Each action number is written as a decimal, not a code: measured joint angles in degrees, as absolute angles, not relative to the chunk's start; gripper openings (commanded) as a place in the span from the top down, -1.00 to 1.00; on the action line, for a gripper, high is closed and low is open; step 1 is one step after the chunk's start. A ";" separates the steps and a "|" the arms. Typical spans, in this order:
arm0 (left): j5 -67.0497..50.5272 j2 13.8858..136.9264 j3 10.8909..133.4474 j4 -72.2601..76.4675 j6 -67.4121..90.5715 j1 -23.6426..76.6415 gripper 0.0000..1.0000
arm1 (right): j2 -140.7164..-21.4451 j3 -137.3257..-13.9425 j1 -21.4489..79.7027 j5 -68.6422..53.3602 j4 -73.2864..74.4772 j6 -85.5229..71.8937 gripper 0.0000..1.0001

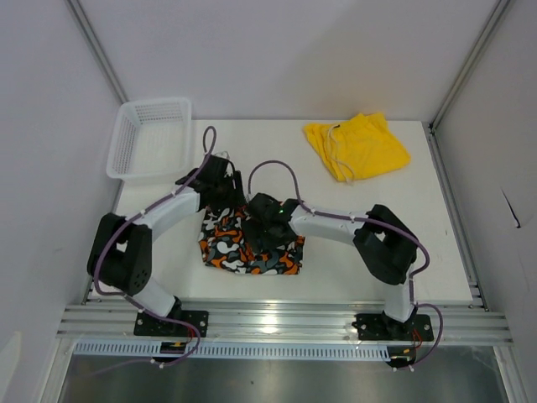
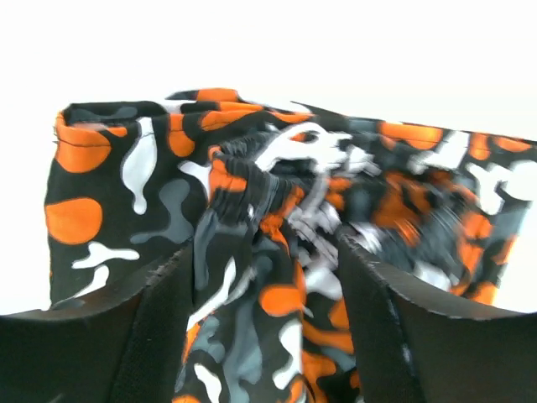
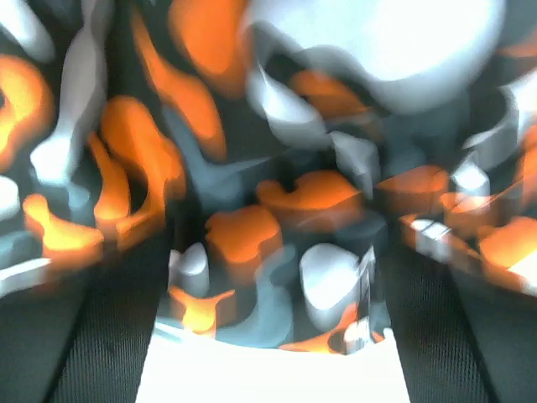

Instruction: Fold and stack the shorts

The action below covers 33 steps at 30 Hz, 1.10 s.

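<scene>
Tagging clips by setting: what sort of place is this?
Likely a lab robot workcell: a white table boxed in by plain white wall panels, with an aluminium mounting rail along its near edge.

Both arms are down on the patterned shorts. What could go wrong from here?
1. A gathered ridge of the patterned shorts sits between the left jaws. Pulling away may drag the fabric and spoil the fold.
2. The left wrist and right wrist work close together over the fabric and might collide.

Arms bent inward – left gripper (image 2: 264, 243) and right gripper (image 3: 277, 248) both spread.
</scene>
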<state>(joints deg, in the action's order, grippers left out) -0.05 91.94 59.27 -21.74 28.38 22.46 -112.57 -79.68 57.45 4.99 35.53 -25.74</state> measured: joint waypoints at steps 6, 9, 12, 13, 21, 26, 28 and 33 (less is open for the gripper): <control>-0.19 80.64 54.39 -22.35 28.62 21.80 -0.44 | -106.72 -74.26 50.50 5.74 30.65 -28.75 -0.99; -0.27 74.98 50.30 -22.13 29.06 21.21 -0.45 | -104.62 -71.53 48.42 5.76 28.05 -28.95 -0.99; -1.15 70.13 46.92 -22.13 29.56 21.02 -0.49 | -101.93 -68.49 48.31 4.21 25.61 -28.95 -0.99; -1.78 68.55 45.98 -22.04 29.71 20.99 -0.60 | -101.03 -67.68 48.14 3.46 24.86 -28.97 -0.99; -4.95 62.57 36.93 -18.31 30.17 18.04 -0.84 | -99.09 -64.40 44.77 0.16 20.67 -31.03 -0.99; -5.39 62.61 31.03 -16.12 30.00 14.35 -0.98 | -99.26 -64.12 44.97 5.15 22.02 -32.49 -0.99; -5.56 62.70 29.85 -15.07 29.95 13.98 -0.98 | -99.96 -64.12 45.34 6.42 22.41 -32.91 -0.99; -6.92 63.00 29.23 -11.92 29.85 13.93 -0.98 | -102.48 -63.59 45.30 5.91 21.63 -33.78 -0.99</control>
